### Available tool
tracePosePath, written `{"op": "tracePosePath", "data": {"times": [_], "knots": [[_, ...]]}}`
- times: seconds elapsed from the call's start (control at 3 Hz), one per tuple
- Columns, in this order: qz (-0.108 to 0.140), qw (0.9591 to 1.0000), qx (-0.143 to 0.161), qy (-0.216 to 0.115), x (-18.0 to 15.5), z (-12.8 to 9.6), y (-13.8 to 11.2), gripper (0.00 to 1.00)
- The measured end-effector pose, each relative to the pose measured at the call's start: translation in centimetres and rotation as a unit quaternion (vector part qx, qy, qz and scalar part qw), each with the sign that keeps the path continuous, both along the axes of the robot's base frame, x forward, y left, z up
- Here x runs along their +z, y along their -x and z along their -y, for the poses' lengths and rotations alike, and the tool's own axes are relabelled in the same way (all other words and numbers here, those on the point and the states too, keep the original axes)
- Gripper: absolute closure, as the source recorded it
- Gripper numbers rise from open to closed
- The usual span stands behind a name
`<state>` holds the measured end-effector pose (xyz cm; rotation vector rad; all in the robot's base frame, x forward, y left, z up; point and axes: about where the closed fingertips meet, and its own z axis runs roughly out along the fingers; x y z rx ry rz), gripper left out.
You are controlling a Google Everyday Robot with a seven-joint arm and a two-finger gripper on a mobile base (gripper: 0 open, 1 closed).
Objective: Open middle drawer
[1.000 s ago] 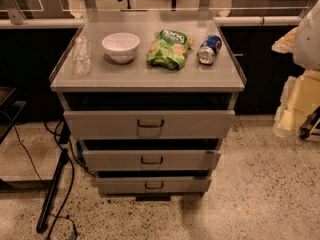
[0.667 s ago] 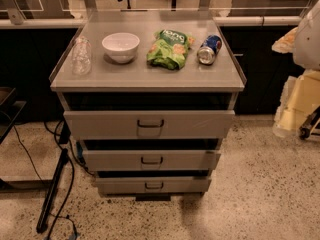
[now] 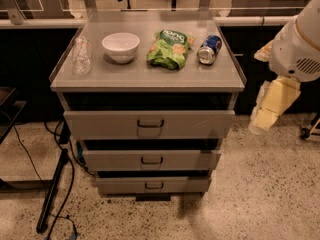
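Cab. top (image 3: pixel 150 76): prob. bottle (image 3: pixel 80 56), bowl (image 3: pixel 120 46), chip bag (image 3: pixel 167 49), can (image 3: pixel 209 49); jaws off right.

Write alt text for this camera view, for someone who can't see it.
A robot's gripper hangs right of a grey three-drawer cabinet, away from the middle drawer. On top sit a clear plastic bottle, white bowl, green snack bag and tipped blue can.

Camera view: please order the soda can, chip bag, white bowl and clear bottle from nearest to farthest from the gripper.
The gripper hangs right of the cabinet.
1. Soda can, right side.
2. Chip bag, centre.
3. White bowl, left of centre.
4. Clear bottle, far left.
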<state>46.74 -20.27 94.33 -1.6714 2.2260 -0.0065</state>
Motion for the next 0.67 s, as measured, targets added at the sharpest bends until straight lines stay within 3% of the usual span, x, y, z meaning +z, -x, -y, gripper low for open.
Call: {"op": "tracePosePath", "data": {"times": [0.67], "knots": [[-0.007,0.9999,0.003,-0.008,-1.14,-0.37,0.38,0.0]]}}
